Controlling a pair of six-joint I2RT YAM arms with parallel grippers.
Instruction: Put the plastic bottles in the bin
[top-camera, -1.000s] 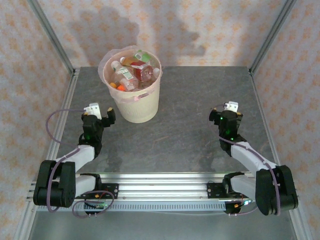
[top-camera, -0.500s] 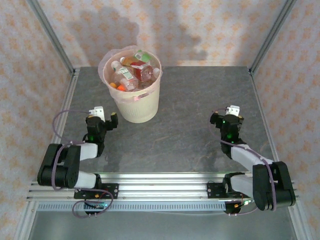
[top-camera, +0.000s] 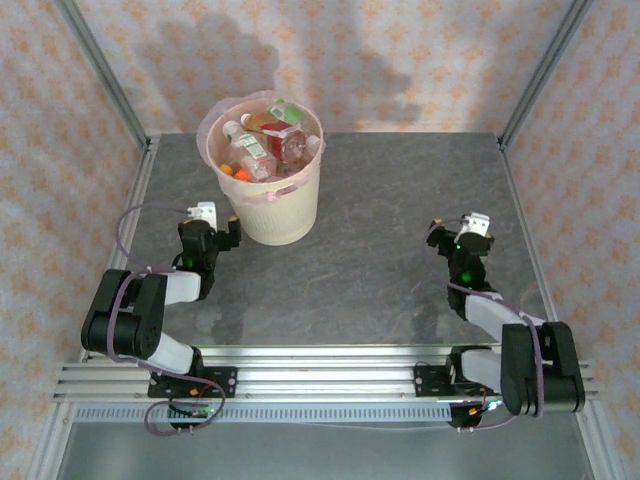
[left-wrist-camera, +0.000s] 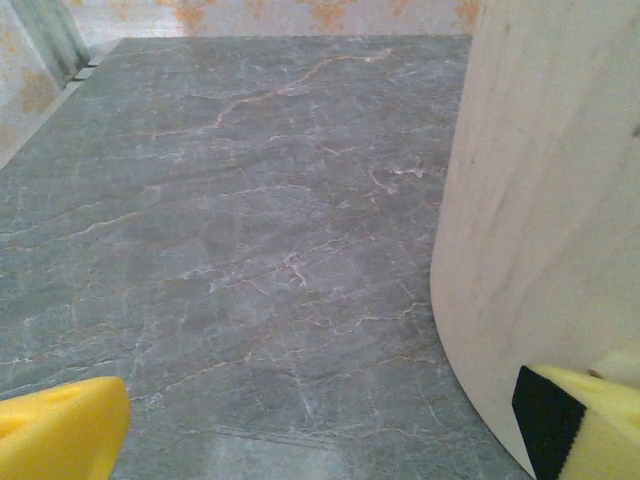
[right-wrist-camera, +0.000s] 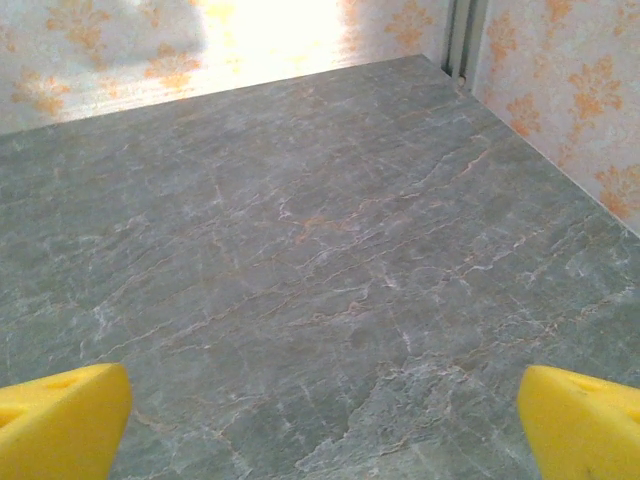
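One bin (top-camera: 272, 218) is seen at the back of the grey worktop (top-camera: 390, 210), left of centre. It is a tall round cream bucket, and a thin pink bag (top-camera: 213, 128) is folded over its rim. The plastic bottles (top-camera: 262, 146) are piled inside it, up to the top. Orange, red and green labels can be seen, and some white caps. The bottles lie on top of each other, so an exact count cannot be given. Two arms are seen, one on each side. The left end effector (top-camera: 212, 232) is held low, just beside the bin. In the left wrist view this end effector (left-wrist-camera: 320, 440) is spread wide and nothing is held in it. The bin wall (left-wrist-camera: 545, 200) is seen close by one yellow finger (left-wrist-camera: 590, 420); whether they touch cannot be told. The right end effector (top-camera: 462, 233) is held low, well apart from the bin. In the right wrist view it (right-wrist-camera: 320, 430) is spread wide too, with only bare worktop between its two yellow fingers (right-wrist-camera: 65, 420).
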